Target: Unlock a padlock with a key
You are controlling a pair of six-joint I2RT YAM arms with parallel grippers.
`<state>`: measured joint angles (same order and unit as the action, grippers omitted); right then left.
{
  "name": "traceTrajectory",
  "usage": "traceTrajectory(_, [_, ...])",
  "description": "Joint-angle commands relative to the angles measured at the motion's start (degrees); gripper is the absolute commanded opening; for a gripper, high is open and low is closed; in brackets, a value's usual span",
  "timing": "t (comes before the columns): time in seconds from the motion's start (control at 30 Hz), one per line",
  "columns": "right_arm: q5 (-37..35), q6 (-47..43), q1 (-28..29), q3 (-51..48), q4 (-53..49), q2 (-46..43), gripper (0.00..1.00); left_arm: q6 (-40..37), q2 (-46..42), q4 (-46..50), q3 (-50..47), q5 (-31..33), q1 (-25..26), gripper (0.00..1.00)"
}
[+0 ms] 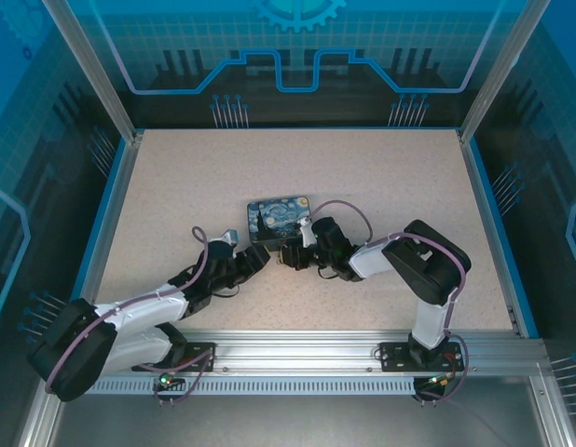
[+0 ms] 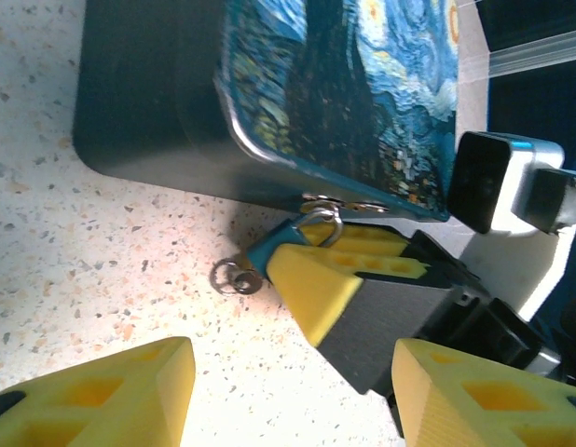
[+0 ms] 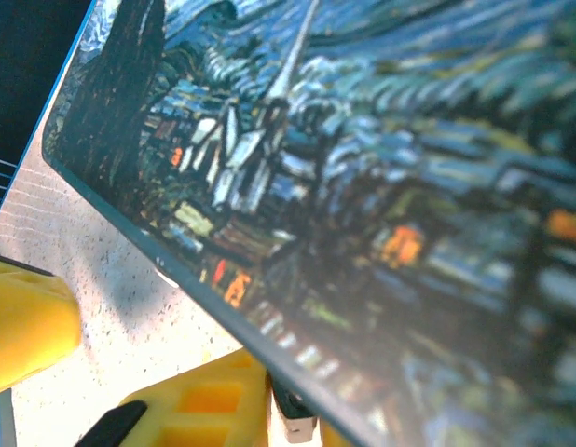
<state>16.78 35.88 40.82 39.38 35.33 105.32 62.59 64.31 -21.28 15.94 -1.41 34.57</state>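
The padlock (image 2: 267, 246), small with a teal body, hangs by its metal shackle from the hasp of the starry-night painted box (image 2: 344, 84). My right gripper (image 2: 290, 253) is shut on the padlock, one yellow finger on each side. The key (image 2: 234, 277), a tiny grey piece with rings, is at the padlock's free end; I cannot tell whether it sits in the keyhole. My left gripper (image 2: 297, 410) is open just in front, with bare table between its fingers. In the right wrist view the padlock (image 3: 305, 421) peeks out under the box edge, between my right gripper's (image 3: 307, 430) fingers.
The painted box (image 1: 279, 217) lies mid-table with both grippers, left (image 1: 260, 261) and right (image 1: 288, 254), meeting at its near edge. Speckled table (image 1: 381, 186) stretches around it. Metal frame posts and blue panels wall the sides.
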Motion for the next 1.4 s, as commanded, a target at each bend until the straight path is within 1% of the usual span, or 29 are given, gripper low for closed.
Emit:
traceTrajectory(0.0, [1.77,0.55,-0.74,-1.46,1.64,-1.86,0.22,-1.11,1.36,-1.65,1.46,-1.58,0.25,0.59])
traceTrajectory(0.1, [2.5,0.77,-1.0,-1.78,2.67,-1.62,0.25,-1.12,2.43,-2.32,1.73,-1.73,0.24,0.59])
traceTrajectory(0.3, [3.09,0.95,-1.21,-1.58,3.58,-1.15,0.26,-0.89,3.5,-3.07,1.79,-2.02,0.35,0.59])
traceTrajectory(0.43, [3.57,1.04,-1.35,-1.44,4.22,-0.67,0.22,-0.86,3.97,-3.13,1.81,-2.02,0.33,0.58])
traceTrajectory(0.67, [3.78,1.21,-1.38,-1.4,4.13,-0.81,0.09,-0.69,6.02,-4.92,2.13,-2.54,0.48,0.58])
traceTrajectory(0.87, [4.02,0.22,-1.83,-1.75,2.94,-1.86,0.08,-1.01,6.88,-5.9,2.25,-2.8,0.44,0.57])
traceTrajectory(1.03, [8.9,-1.18,-3.49,-1.75,0.95,-3.28,0.08,-3.1,6.71,-6.25,2.21,-2.92,0.24,0.56])
traceTrajectory(1.2, [12.49,-3.13,-4.15,-0.93,-2.57,-4.58,0.08,-6.18,7.2,-8.66,1.9,-5.86,-0.87,0.56])
traceTrajectory(1.37, [15.16,-4.21,-4.65,0.04,-4.69,-4.6,0.08,-8.56,9.92,-13.17,2.28,-13.08,-3.27,0.56])
